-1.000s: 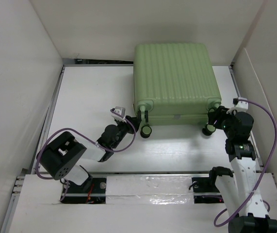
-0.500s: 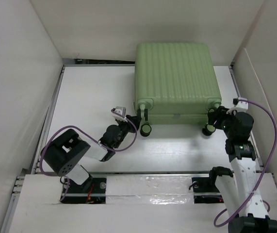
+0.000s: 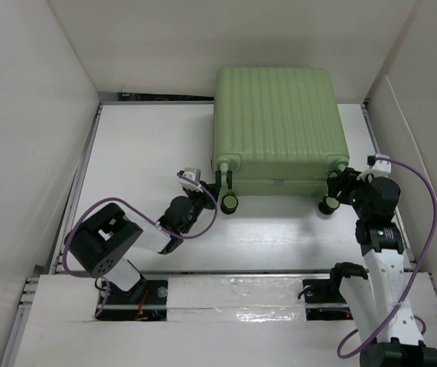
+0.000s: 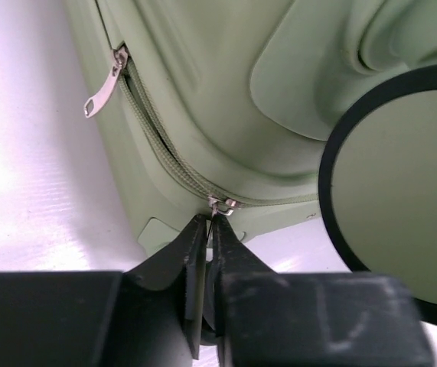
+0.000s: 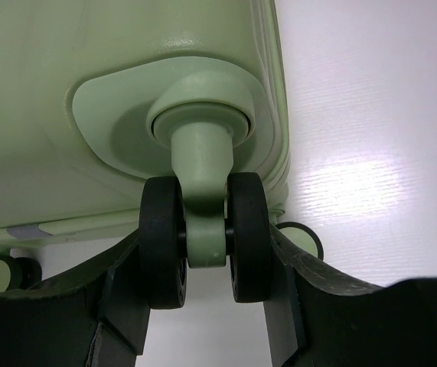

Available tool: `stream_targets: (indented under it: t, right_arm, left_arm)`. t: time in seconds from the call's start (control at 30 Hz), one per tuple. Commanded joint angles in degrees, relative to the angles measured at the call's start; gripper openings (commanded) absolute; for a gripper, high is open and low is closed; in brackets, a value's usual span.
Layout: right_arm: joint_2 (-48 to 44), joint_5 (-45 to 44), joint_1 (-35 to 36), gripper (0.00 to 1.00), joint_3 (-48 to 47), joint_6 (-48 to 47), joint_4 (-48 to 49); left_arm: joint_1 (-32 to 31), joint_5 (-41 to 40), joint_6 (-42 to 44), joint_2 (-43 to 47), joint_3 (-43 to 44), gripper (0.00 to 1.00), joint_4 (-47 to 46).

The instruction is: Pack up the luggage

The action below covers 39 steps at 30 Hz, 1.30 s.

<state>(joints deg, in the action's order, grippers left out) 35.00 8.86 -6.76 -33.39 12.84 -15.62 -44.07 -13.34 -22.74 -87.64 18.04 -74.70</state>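
Green ribbed luggage (image 3: 279,115) lies shut on the far-right part of the table (image 3: 141,153), L gripper (image 4: 209,229) jaws pinched together on zipper pull (image 4: 216,208) by its near-left wheel, R gripper (image 5: 207,260) clamped on near-right wheel (image 5: 246,229), so probably only zipping is left.

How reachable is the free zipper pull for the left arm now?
Probably yes: the free zipper pull hangs uncovered on the luggage seam. But the left pincer is shut on the other pull, so it must release first.

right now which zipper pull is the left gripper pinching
The lower zipper pull beside the wheel, in the shut left gripper; the upper pull dangles free.
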Motion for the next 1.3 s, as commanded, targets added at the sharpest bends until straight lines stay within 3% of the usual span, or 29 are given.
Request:
stream_targets:
  t: [0.0,0.27,0.4,0.5,0.53,0.57,0.63,0.73,0.8,0.87,1.0,1.07,1.13,1.17,1.2,1.23,1.27]
  right_arm:
    - [-3.45,0.55,-0.35,0.00,-3.70,-0.19,8.06]
    - [-4.68,-6.31,-0.35,0.00,-4.41,-0.01,4.89]
    - [-5.65,-6.75,-0.35,0.00,-4.76,0.08,4.54]
    - [-5.04,-5.18,-0.35,0.01,-5.46,-0.71,4.89]
    - [-4.69,-3.52,-0.35,0.13,-6.07,-1.06,4.55]
    - [-4.16,-2.89,-0.35,0.45,-7.03,-1.24,3.06]
    - [-4.24,-1.58,-0.35,0.68,-10.11,-1.68,1.82]
    - [-5.82,0.80,-0.35,0.69,-14.41,-2.47,-1.08]
    - [-6.87,1.50,-0.35,0.75,-15.91,-2.47,-2.13]
    - [-6.27,6.32,-0.35,0.82,-18.20,-2.56,-3.10]
    - [-1.00,20.21,3.14,0.84,-20.23,-1.77,-1.88]
    - [0.33,19.89,6.57,0.81,-17.70,1.64,2.93]
    - [0.68,19.18,12.87,0.69,-15.05,4.98,7.16]
    - [1.98,18.83,15.61,0.37,-13.74,8.22,12.14]
    - [3.04,17.69,18.69,0.11,-11.72,9.47,14.02]
    - [4.44,15.59,22.11,0.00,-11.18,10.18,14.90]
    - [7.50,10.44,30.06,0.00,-10.57,11.14,19.35]
  left_arm:
    - [0.57,-6.07,1.12,0.18,2.35,0.00,0.95]
    - [0.57,-23.54,6.21,6.94,4.02,0.00,12.28]
    - [5.39,-22.17,7.28,9.41,2.79,0.00,12.91]
    - [4.71,-18.22,7.09,11.16,1.56,0.00,11.16]
    - [3.74,-18.21,7.62,11.08,1.56,0.00,10.72]
    - [2.95,-19.25,8.32,10.73,2.08,0.00,10.36]
    - [2.94,-17.60,8.94,10.12,2.26,0.00,9.66]
    - [3.64,-18.65,8.68,8.80,3.05,0.00,9.48]
    - [3.64,-18.30,9.12,7.75,3.75,0.00,8.17]
    - [3.64,-16.82,10.17,7.31,4.19,0.00,7.11]
    - [4.17,-13.65,10.26,6.95,4.11,0.00,4.92]
    - [4.17,-12.42,9.39,7.13,3.23,0.00,4.21]
    - [5.57,-11.10,8.77,7.57,2.79,0.00,4.21]
    - [5.58,-11.09,8.59,7.65,2.44,0.00,4.21]
    - [5.58,-11.18,8.59,7.92,2.35,0.00,4.29]
    - [5.58,-11.00,8.68,8.01,2.26,0.00,4.47]
    - [5.58,-10.83,8.68,8.01,2.26,0.00,4.65]
